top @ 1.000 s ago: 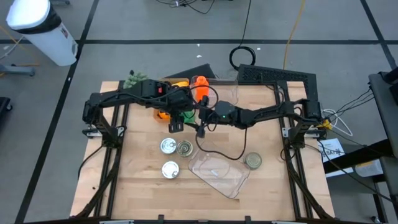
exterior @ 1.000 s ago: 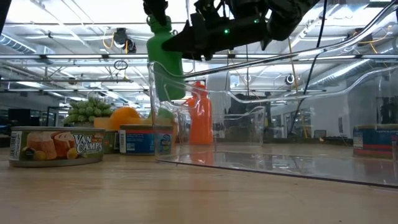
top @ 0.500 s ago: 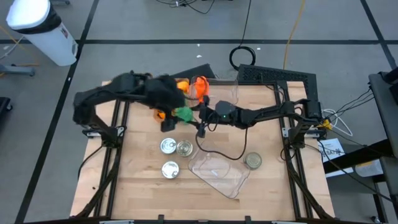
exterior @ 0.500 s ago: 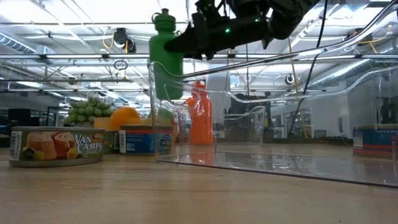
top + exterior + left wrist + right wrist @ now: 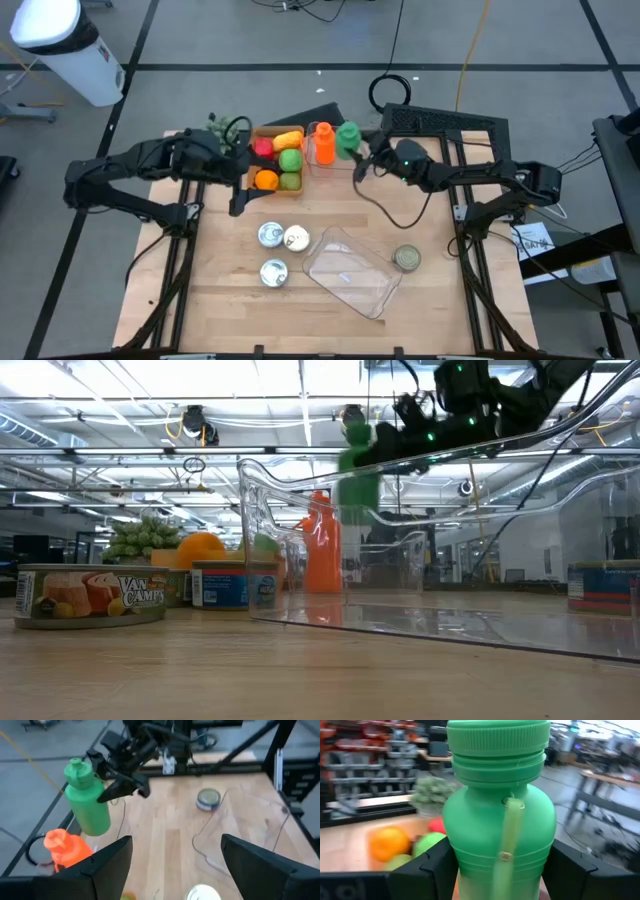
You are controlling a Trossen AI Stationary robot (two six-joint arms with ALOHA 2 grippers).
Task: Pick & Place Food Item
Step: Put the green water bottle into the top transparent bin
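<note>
The right claw (image 5: 358,158) grips the green bottle (image 5: 347,139), holding it upright in the air just beside the orange bottle (image 5: 322,143) at the worktop's (image 5: 430,310) far edge. The wooden tray (image 5: 252,170) holds an orange (image 5: 265,179), green apples (image 5: 290,160) and red fruit. The clear plastic bin (image 5: 352,270) is empty. The nearest can (image 5: 90,595) reads "VAN CAMP'S". The left claw (image 5: 238,205) hangs open beside the tray.

Floor (image 5: 200,40): grey, dark seams.
Bin (image 5: 65,45): white, far left.
Ceiling (image 5: 120,400): bright strip lights, beams.
</note>
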